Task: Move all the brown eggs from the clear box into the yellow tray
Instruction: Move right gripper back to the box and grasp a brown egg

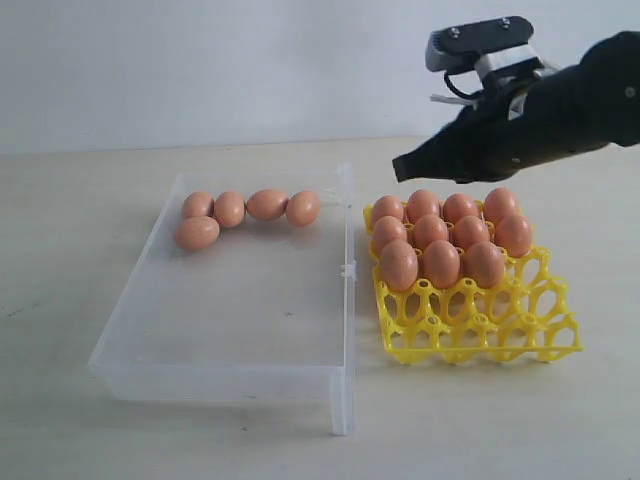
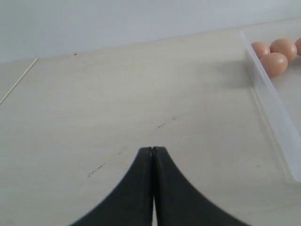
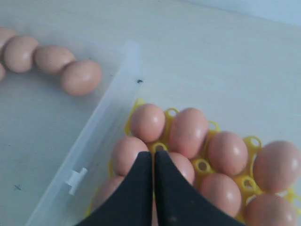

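A robot test bench, by the look of it a lab. A pale wood-grain table [image 1: 90,200] with faint scuffs runs back to a plain white wall [image 1: 200,60]. A black robot arm [image 1: 570,105] reaches in with hardware mounted on its wrist. The jaws of its right gripper [image 1: 398,168] are pressed together above a yellow tray [image 1: 480,352] of eggs [image 1: 430,232]. A clear box [image 1: 240,310] lies below and to one side of the jaws.

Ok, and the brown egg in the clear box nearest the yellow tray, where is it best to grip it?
Probably from above, closing across the narrow middle of that brown egg. It lies on its side on the clear box floor, a neighbouring egg close at one end, so top access looks freest.
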Action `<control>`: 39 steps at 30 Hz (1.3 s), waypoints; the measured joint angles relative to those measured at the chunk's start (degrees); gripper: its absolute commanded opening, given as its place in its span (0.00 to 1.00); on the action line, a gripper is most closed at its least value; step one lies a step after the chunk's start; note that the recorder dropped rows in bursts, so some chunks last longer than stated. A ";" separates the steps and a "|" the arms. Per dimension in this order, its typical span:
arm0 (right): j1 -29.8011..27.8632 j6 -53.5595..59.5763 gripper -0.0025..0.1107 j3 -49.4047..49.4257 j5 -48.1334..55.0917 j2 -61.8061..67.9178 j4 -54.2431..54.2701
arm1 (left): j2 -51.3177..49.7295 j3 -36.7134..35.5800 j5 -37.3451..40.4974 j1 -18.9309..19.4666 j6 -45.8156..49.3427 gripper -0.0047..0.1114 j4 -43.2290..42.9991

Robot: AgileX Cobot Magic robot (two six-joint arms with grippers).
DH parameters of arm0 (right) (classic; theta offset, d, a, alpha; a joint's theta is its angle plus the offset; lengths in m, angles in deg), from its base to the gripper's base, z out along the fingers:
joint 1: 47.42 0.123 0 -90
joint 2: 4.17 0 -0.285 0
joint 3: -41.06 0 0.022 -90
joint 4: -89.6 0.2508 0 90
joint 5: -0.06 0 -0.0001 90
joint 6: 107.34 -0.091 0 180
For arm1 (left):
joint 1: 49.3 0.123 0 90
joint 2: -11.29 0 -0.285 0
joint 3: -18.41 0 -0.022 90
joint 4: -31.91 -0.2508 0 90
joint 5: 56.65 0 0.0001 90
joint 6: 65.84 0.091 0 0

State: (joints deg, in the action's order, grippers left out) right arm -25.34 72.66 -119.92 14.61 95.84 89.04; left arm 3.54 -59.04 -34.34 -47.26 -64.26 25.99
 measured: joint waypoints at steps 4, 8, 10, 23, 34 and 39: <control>4.51 1.85 0.08 -8.19 1.08 2.68 0.00 | 0.00 0.00 0.00 0.00 0.00 0.04 0.00; 8.36 4.09 0.14 -20.48 5.48 11.93 0.00 | 0.00 0.00 0.00 0.00 0.00 0.04 0.00; 9.04 4.34 0.20 -27.43 6.47 18.80 0.00 | 0.00 0.00 0.00 0.00 0.00 0.04 0.00; 13.84 -7.95 0.49 -47.94 10.60 38.67 0.56 | 0.00 0.00 0.00 0.00 0.00 0.04 0.00; 15.82 -13.16 0.49 -64.98 17.17 49.65 0.56 | 0.00 0.00 0.00 0.00 0.00 0.04 0.00; 15.82 -14.93 0.49 -70.54 22.91 53.45 -0.23 | 0.00 0.00 0.00 0.00 0.00 0.04 0.00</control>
State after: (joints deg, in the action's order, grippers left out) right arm -9.53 57.73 -190.46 37.52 149.29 88.81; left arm 3.54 -59.04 -34.34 -47.26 -64.26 25.99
